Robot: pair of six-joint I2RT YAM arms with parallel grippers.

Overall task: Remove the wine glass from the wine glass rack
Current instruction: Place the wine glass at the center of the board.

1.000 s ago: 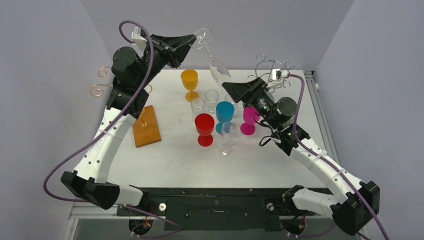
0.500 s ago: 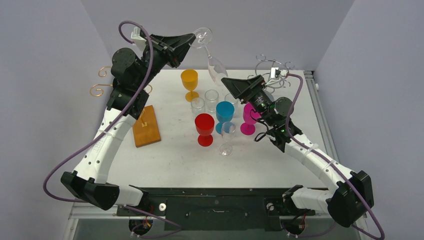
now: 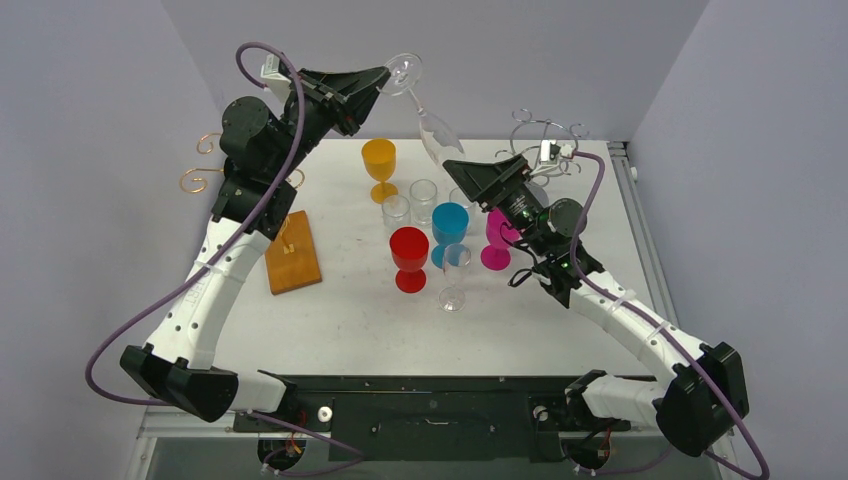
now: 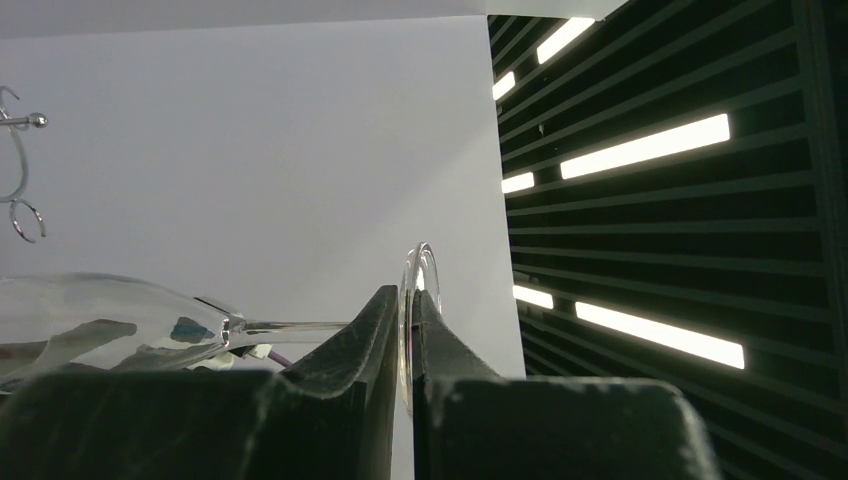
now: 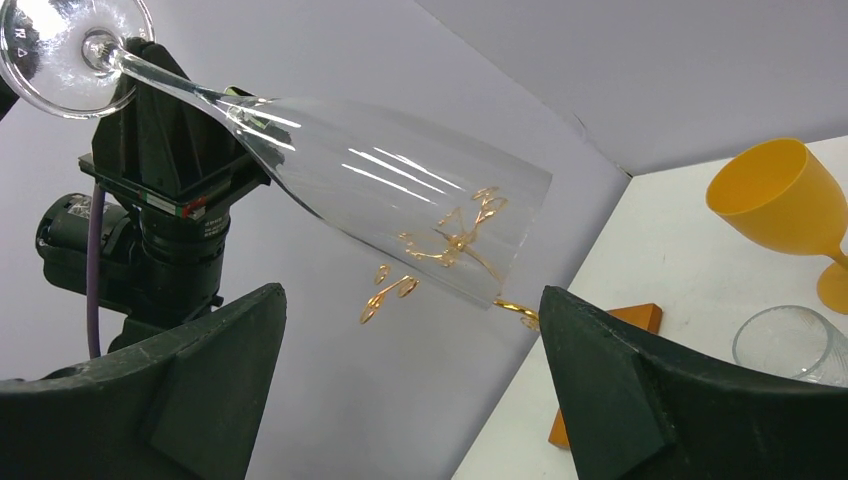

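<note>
My left gripper (image 3: 384,79) is raised high over the back of the table and is shut on the round foot of a clear wine glass (image 3: 432,130). The glass hangs tilted, bowl down and to the right. In the left wrist view the foot (image 4: 415,310) sits edge-on between my fingers. My right gripper (image 3: 463,172) is open just below the bowl. In the right wrist view the bowl (image 5: 400,195) lies above my spread fingers, not touching them. The gold wire rack (image 3: 205,165) on its wooden base (image 3: 292,252) stands at the left.
Several glasses stand mid-table: an orange goblet (image 3: 379,165), red goblet (image 3: 409,256), blue goblet (image 3: 449,225), pink goblet (image 3: 496,240), a clear stemmed glass (image 3: 454,275) and small clear tumblers (image 3: 423,198). A silver wire rack (image 3: 543,135) stands at the back right.
My right gripper has stayed nearly still under the glass bowl. The left gripper and the glass have stayed nearly still.
</note>
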